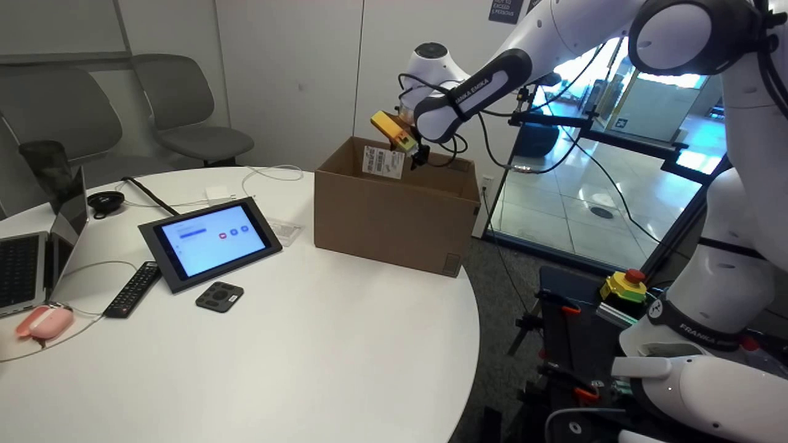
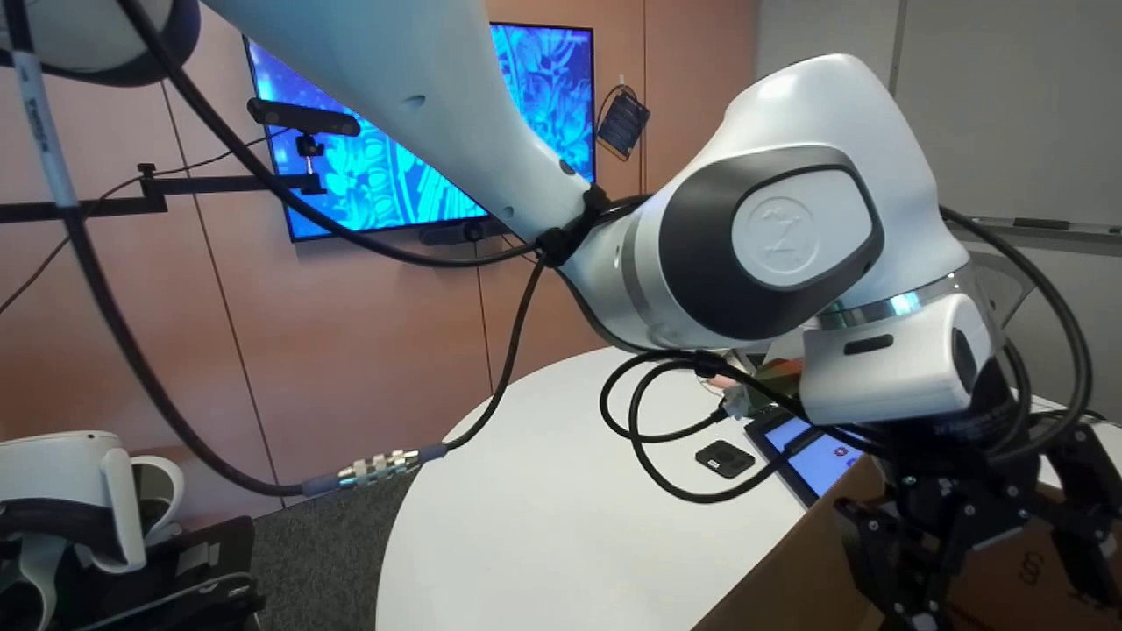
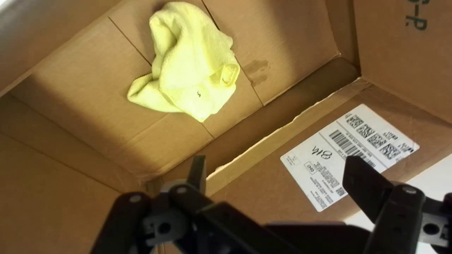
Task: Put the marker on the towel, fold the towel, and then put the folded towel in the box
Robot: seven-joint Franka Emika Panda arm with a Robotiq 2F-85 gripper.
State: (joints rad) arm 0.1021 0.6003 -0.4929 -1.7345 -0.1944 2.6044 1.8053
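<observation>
I find the yellow-green towel (image 3: 193, 65) crumpled inside the cardboard box (image 1: 388, 220); my Robotiq gripper (image 3: 277, 173) stands with jaws wide.

The towel (image 3: 194, 67) is textured cloth, the box (image 1: 388, 218) matt cardboard, its label (image 3: 333, 155) smooth paper.

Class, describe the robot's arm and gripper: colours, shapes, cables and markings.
The arm is white and rounded, with dark bands and pale FRANKA lettering. Black cables loop along it, one with a silvery connector. The gripper is mostly black, with angular fingers.
</observation>
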